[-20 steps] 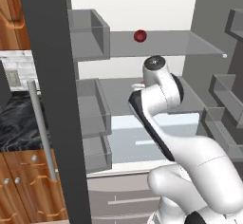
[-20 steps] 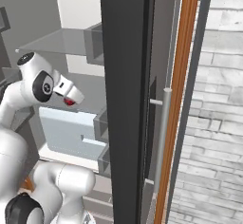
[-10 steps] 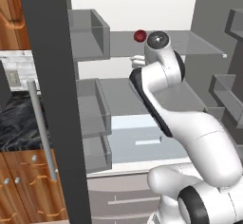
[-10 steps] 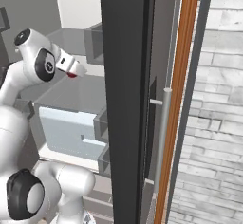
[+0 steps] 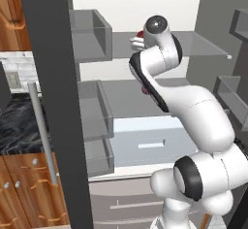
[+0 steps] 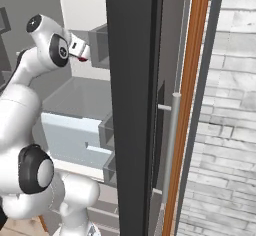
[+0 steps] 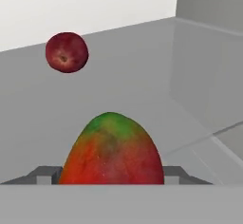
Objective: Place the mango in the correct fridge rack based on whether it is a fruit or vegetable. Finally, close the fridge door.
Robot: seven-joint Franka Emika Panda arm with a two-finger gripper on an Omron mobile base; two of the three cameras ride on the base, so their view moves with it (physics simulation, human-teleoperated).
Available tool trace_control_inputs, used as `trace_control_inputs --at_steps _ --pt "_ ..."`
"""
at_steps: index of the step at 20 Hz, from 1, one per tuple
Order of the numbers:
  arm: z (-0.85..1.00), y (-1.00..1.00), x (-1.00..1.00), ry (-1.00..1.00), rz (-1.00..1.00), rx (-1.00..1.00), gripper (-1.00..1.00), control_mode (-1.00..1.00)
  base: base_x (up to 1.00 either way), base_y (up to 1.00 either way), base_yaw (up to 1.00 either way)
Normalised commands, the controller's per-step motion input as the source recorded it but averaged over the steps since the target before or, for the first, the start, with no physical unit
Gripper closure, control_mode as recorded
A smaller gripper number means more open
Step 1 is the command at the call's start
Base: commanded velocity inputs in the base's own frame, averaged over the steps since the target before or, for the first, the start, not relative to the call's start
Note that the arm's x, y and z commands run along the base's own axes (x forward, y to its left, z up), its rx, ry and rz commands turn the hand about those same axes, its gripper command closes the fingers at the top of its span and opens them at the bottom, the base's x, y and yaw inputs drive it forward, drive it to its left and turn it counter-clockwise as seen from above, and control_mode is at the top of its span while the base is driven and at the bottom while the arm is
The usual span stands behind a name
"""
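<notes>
Left base view: the arm has risen to the top shelf point(image 5: 203, 43) of the open fridge point(image 5: 48, 77), nearer the shelf's back edge than before. Right base view: the hand point(image 6: 80, 55) grips something red. Hand view: the mango point(image 7: 111, 149) sits clamped in the hand over the shelf, a red fruit point(image 7: 67, 52) behind; next, set it down, release

Glossy white arm point(image 5: 193, 106), dark joints

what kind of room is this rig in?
A rendered kitchen, most likely. The arm reaches into an open grey fridge with shelves and door bins; beside it are wooden cabinets under a dark marble-look counter, and a grey brick wall.
</notes>
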Motion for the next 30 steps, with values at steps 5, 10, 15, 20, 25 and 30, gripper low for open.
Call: trace_control_inputs --at_steps 5,10,15,20,25,30 --pt "0.0 -0.01 0.9 0.0 0.0 0.0 1.0 -1.0 0.0 0.0 0.0" --pt "-0.2 -0.06 0.83 0.0 0.0 0.0 1.0 -1.0 0.0 0.0 0.0" --pt "-0.53 -0.09 0.76 0.0 0.01 0.0 1.0 -1.0 0.0 0.0 0.0" --pt "-0.58 -0.01 0.38 -0.05 0.01 0.0 -1.0 -1.0 0.0 0.0 0.0" --pt "-0.19 0.0 -0.05 -0.14 0.02 0.0 -1.0 -1.0 0.0 0.0 0.0" --pt "0.08 -0.01 -0.6 -0.11 0.0 0.02 -1.0 -1.0 0.0 0.0 0.0"
